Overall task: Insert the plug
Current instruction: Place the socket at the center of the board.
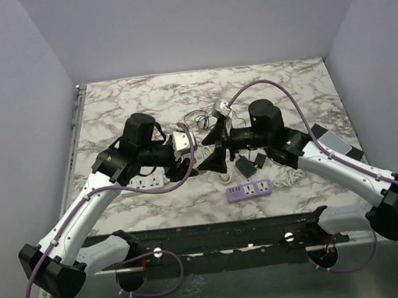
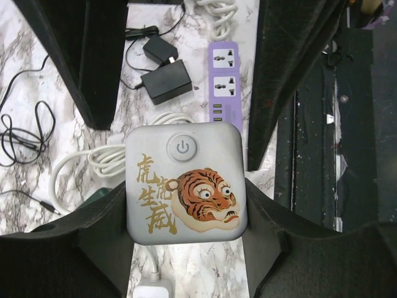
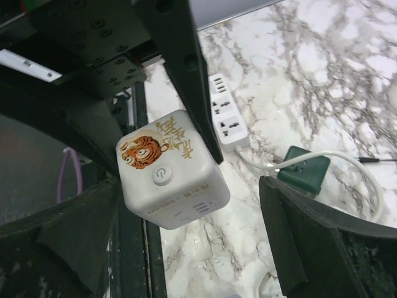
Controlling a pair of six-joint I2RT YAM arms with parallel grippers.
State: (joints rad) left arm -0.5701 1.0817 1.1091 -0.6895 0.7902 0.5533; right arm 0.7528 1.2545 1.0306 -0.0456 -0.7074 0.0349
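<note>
Cube socket (image 2: 185, 180) sits btw fingers of left gripper (image 1: 185, 150), above table (image 1: 144, 98) near centre, and right gripper (image 1: 213, 147) is just to its right. Toward near edge, power strip (image 1: 249, 189) lies in front of two adapters (image 1: 245, 165), w/ cable coil (image 1: 289, 175) just right of it. 2nd strip (image 1: 149, 180) lies left, under left arm. Plug block (image 3: 303, 174) lies on table near 2nd strip, and thin wire (image 1: 197, 117) lies behind both grippers.

TOP: fixed, high behind arm bases, facing down and forward, far, whole counter (image 1: 263, 85) | LEFT WRIST: near, straight down on cube (image 2: 186, 180) | RIGHT WRIST: near, oblique on same cube (image 3: 170, 171) | SHARED: cube in both wrist views; purple strip (image 1: 249, 189) (image 2: 224, 77) in top and left wrist
</note>
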